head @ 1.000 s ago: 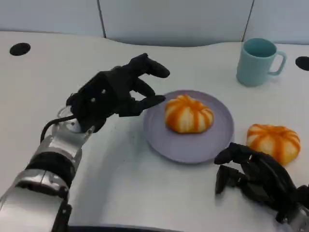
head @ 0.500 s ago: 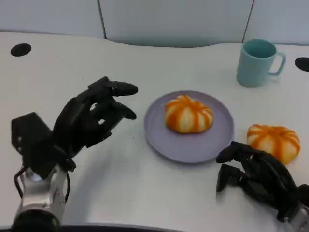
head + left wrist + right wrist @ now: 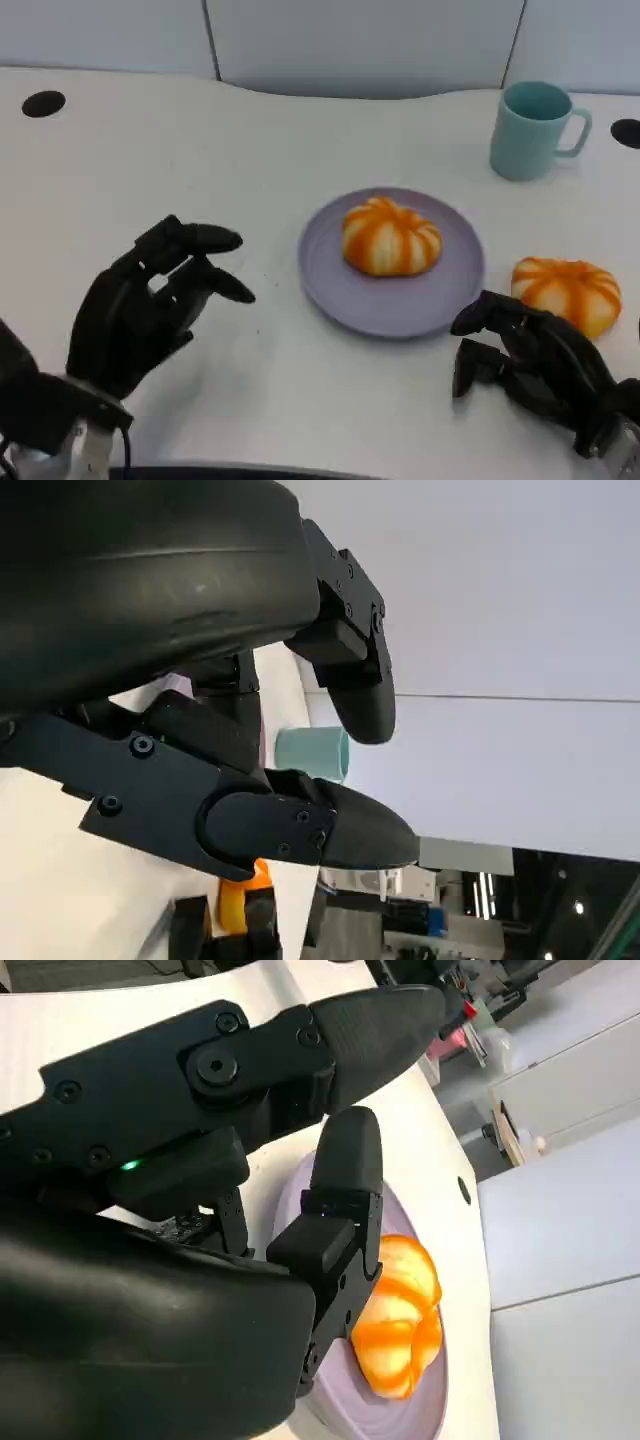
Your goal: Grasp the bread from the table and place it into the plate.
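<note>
One bread roll point(image 3: 390, 236) sits on the lavender plate point(image 3: 335, 290), slightly toward its far side. A second roll point(image 3: 567, 291) lies on the white table point(image 3: 300, 130), just right of the plate and apart from its rim. Teal mug point(image 3: 535, 128) stands well behind.

Left hand point(image 3: 150, 305) empty, fingers spread, well above the table left of the plate. Right hand point(image 3: 525, 362) empty, fingers loosely curled but apart, just in front of the loose roll; contact not evident.

Risks, judged: the roll looks soft, so a hard squeeze could crush it; a low carry could catch the plate rim or nudge the roll already there, since free plate room is tight.

Hard to make out: right palm's underside, cut off at the frame corner; the wrist views show only part of the loose roll.
</note>
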You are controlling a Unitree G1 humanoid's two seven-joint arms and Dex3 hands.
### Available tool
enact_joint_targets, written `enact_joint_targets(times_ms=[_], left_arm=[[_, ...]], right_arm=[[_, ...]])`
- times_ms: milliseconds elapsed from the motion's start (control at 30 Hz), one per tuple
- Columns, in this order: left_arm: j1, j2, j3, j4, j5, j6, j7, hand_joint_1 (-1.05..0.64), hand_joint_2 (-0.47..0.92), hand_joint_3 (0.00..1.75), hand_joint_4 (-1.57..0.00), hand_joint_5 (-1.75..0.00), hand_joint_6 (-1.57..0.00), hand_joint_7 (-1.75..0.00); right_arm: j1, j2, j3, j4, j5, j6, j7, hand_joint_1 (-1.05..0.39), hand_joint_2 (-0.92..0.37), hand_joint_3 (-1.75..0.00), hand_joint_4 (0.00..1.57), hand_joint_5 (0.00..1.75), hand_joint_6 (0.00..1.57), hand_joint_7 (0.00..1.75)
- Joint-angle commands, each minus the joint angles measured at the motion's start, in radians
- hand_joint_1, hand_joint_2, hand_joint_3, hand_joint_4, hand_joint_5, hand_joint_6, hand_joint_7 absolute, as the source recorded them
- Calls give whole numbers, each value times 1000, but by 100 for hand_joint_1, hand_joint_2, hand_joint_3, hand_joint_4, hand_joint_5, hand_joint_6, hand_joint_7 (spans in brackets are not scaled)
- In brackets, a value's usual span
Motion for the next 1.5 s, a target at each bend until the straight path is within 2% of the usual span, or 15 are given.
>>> enact_joint_targets(times_ms=[33,167,267,367,567,767,1000,1067,1200,1367,1500], left_arm=[[55,3,13,-36,-17,22,-6,-81,92,25,-42,-161,-42,-124],[99,-14,27,-37,-32,37,2,-77,92,21,-41,-167,-39,-136],[122,-21,32,-39,-35,44,1,-76,92,20,-43,-167,-38,-138],[133,-27,41,-28,-51,53,-12,-74,92,19,-48,-163,-40,-137],[145,-29,50,15,-31,39,4,-74,92,16,-46,-160,-42,-134],[129,-27,66,74,-8,22,17,-77,92,14,-42,-174,-43,-143],[99,-25,95,150,-6,19,17,-76,92,16,-47,-170,-48,-140],[95,-25,99,159,-3,26,23,-76,92,15,-48,-174,-46,-147],[92,-25,102,160,-2,43,30,-77,92,12,-47,-175,-45,-150],[96,-21,104,150,2,49,27,-77,92,11,-45,-175,-43,-151],[90,-21,112,157,-9,46,14,-77,92,11,-48,-175,-44,-150]], right_arm=[[27,-18,-2,39,-15,40,-28,-53,-92,-10,64,164,67,118],[23,-20,-2,58,-19,16,-17,-52,-92,-11,65,165,68,115],[24,-18,-3,58,-20,11,-23,-53,-92,-11,63,163,69,114],[27,-16,-7,54,-14,6,-14,-50,-92,-12,62,162,69,112],[27,-25,-4,53,-20,3,-9,-53,-92,-11,60,159,69,109],[21,-34,-7,74,-23,-19,-1,-52,-92,-13,64,155,72,106],[15,-40,-19,76,-7,-7,24,-52,-92,-14,64,162,72,107],[4,-43,-27,102,-4,-1,31,-53,-92,-10,70,166,72,108],[-6,-45,-34,136,-8,-20,32,-53,-92,-10,70,169,71,109],[5,-40,-16,103,-28,-47,14,-54,-92,-11,66,170,71,111],[13,-34,-6,76,-31,-38,4,-55,-92,-10,65,171,72,112]])
